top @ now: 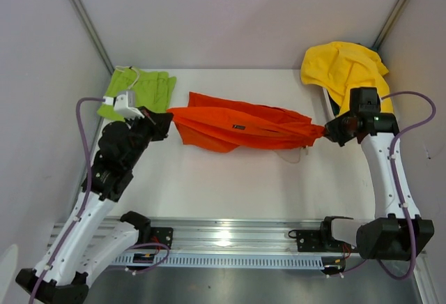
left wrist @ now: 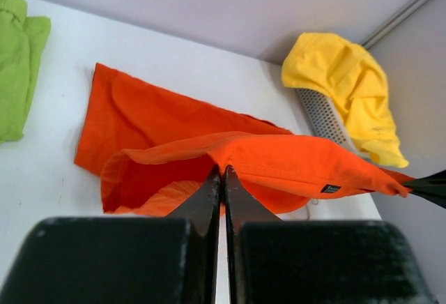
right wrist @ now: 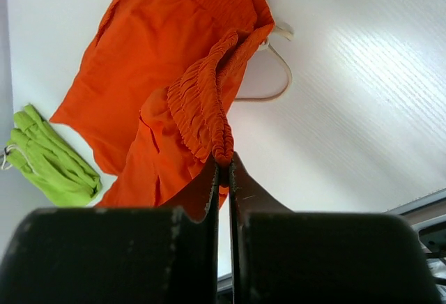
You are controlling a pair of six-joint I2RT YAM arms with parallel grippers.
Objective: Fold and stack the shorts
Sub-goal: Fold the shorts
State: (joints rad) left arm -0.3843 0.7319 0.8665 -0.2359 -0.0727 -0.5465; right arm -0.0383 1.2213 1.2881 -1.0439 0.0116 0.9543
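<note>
The orange-red shorts [top: 240,127] hang stretched between my two grippers above the middle of the table. My left gripper [top: 166,119] is shut on their left end; in the left wrist view it [left wrist: 223,171] pinches a fold of orange cloth [left wrist: 293,164]. My right gripper [top: 325,131] is shut on their right end; in the right wrist view it [right wrist: 223,163] pinches the gathered waistband [right wrist: 202,109], and the white drawstring [right wrist: 275,84] dangles below. The lime-green shorts [top: 139,89] lie folded at the back left corner, also in the left wrist view [left wrist: 17,60] and the right wrist view [right wrist: 49,161].
A yellow garment [top: 345,67] is draped over a perforated metal container [left wrist: 322,116] at the back right corner. Grey walls enclose the table on three sides. A metal rail [top: 230,238] runs along the near edge.
</note>
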